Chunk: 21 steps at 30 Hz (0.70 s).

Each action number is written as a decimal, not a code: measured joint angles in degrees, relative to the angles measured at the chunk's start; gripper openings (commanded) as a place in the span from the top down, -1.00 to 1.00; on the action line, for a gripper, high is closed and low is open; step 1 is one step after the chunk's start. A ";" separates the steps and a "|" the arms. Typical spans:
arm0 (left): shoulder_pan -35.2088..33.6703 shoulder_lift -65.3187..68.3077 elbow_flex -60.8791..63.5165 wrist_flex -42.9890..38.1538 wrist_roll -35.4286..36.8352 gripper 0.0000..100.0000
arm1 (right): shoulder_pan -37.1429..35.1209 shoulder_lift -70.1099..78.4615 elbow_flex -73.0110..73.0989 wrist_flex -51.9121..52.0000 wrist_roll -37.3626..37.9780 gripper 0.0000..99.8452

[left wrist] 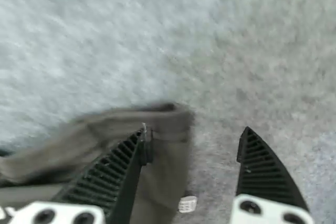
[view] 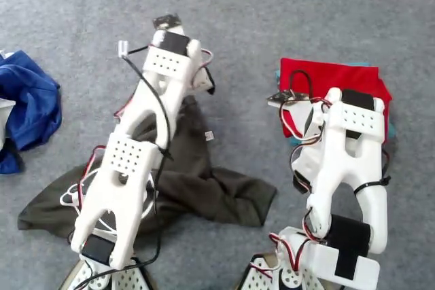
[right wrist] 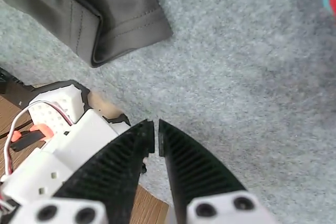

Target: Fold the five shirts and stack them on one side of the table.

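Observation:
A dark olive shirt (view: 204,181) lies spread and rumpled on the grey table (view: 306,18), under the left arm. My left gripper (view: 167,22) hangs over the shirt's far edge. In the left wrist view it (left wrist: 194,140) is open, with one finger (left wrist: 118,174) over the shirt's hem (left wrist: 157,129) and the other over bare table. A folded red shirt (view: 340,76) rests on a teal one (view: 389,130) at the right, partly hidden by the right arm (view: 346,154). My right gripper (right wrist: 156,129) is shut on nothing, above the table near a dark sleeve (right wrist: 89,14).
A crumpled blue shirt (view: 27,103) lies at the left edge. The arm bases (view: 306,263) stand at the table's near edge, with wood (right wrist: 152,211) showing beyond it. Bare grey table stretches across the far side.

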 measured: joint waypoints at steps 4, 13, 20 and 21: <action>1.49 2.99 0.00 0.00 2.73 0.48 | 0.00 0.00 0.00 0.00 0.00 0.93; -0.26 4.40 -0.79 0.00 5.27 0.60 | 0.00 0.00 0.18 0.00 0.00 0.93; -2.11 2.02 -1.67 0.00 5.19 0.59 | 0.00 0.00 0.18 0.00 0.00 0.93; -1.93 1.32 -1.76 0.00 4.92 0.59 | 0.00 0.00 0.18 0.00 0.00 0.93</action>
